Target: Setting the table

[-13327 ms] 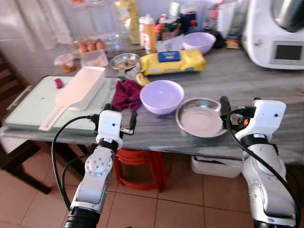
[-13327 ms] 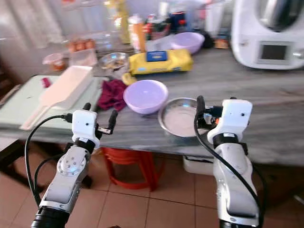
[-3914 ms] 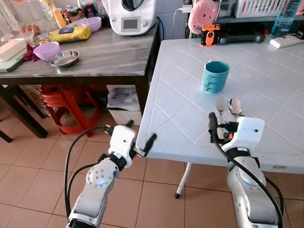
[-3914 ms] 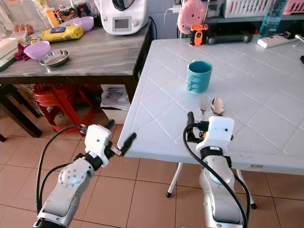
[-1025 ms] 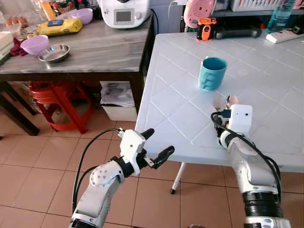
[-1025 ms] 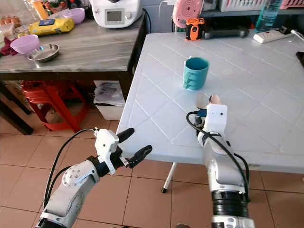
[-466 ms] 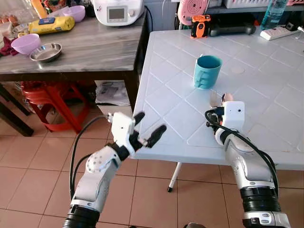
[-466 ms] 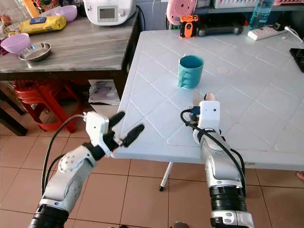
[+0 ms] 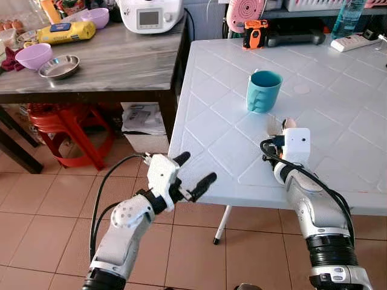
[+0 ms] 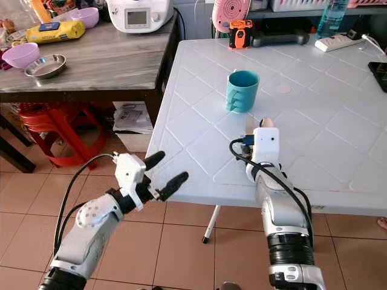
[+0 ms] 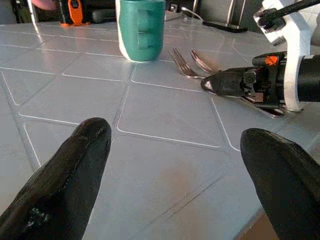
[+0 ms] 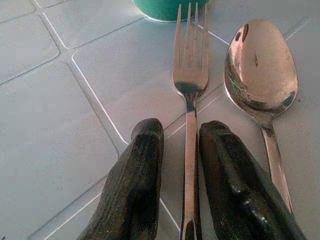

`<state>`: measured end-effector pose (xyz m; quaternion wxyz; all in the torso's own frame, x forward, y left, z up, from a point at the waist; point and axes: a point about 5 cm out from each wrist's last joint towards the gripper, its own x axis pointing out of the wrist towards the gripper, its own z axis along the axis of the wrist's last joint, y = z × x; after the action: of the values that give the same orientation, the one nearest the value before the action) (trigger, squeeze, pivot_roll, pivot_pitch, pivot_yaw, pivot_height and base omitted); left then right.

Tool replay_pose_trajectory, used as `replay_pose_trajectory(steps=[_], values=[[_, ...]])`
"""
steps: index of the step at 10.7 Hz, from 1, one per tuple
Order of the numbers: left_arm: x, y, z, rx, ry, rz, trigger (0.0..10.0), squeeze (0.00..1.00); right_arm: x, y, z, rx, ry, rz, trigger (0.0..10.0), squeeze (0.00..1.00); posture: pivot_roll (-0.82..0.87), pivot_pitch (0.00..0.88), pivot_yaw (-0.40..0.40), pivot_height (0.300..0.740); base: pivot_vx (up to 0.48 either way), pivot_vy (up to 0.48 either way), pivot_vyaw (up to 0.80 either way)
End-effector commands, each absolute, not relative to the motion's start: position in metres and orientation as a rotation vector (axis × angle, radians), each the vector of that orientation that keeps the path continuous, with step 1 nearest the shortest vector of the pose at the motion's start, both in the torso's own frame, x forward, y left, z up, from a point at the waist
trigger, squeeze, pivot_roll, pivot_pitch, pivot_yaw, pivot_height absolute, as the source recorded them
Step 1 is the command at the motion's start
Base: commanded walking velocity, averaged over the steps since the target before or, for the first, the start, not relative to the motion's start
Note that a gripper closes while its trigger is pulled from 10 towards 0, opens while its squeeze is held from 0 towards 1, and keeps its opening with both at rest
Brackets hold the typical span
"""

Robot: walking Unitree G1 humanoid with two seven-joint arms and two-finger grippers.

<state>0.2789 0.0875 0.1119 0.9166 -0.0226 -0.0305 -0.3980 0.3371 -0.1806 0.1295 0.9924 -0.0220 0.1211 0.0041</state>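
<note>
Right gripper (image 12: 181, 165) fingers straddle the fork (image 12: 190, 85) handle at frame centre, fork flat on the white surface (image 9: 211, 127) beside the spoon (image 12: 260, 70) below the mug (image 9: 263, 90); left gripper (image 9: 193, 172) spread empty; a shallow grip risks slipping.

A grey side table (image 9: 115, 63) stands left of the white one, carrying a steel dish (image 9: 58, 66) and lilac bowl (image 9: 33, 55) near its front edge, a white appliance (image 9: 149, 13) at its back right corner. A red stool (image 9: 72, 127) sits underneath.
</note>
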Motion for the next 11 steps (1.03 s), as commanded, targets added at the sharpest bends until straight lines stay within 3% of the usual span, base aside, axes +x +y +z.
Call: replay_pose_trajectory(steps=[1, 4, 5, 11], values=[[0.278, 0.092, 0.107, -0.023, -0.047, -0.812, 10.0, 0.00, 0.333, -0.176, 0.111, -0.048, 0.330, 0.028, 10.0, 0.00, -0.14, 0.112, 0.111, 0.740, 0.000, 0.000, 0.00], [0.276, 0.089, 0.105, -0.020, -0.049, -0.815, 10.0, 0.00, 0.327, -0.192, 0.104, -0.092, 0.358, -0.036, 10.0, 0.00, -0.15, 0.116, 0.116, 0.740, 0.000, 0.000, 0.00], [0.275, 0.088, 0.105, -0.021, -0.051, -0.820, 10.0, 0.00, 0.323, -0.198, 0.103, -0.068, 0.350, -0.074, 0.0, 0.00, -0.15, 0.117, 0.116, 0.740, 0.000, 0.000, 0.00], [0.274, 0.087, 0.106, -0.015, -0.057, -0.853, 10.0, 0.00, 0.324, -0.197, 0.103, -0.033, 0.343, -0.093, 0.0, 0.00, -0.15, 0.116, 0.119, 0.740, 0.000, 0.000, 0.00]])
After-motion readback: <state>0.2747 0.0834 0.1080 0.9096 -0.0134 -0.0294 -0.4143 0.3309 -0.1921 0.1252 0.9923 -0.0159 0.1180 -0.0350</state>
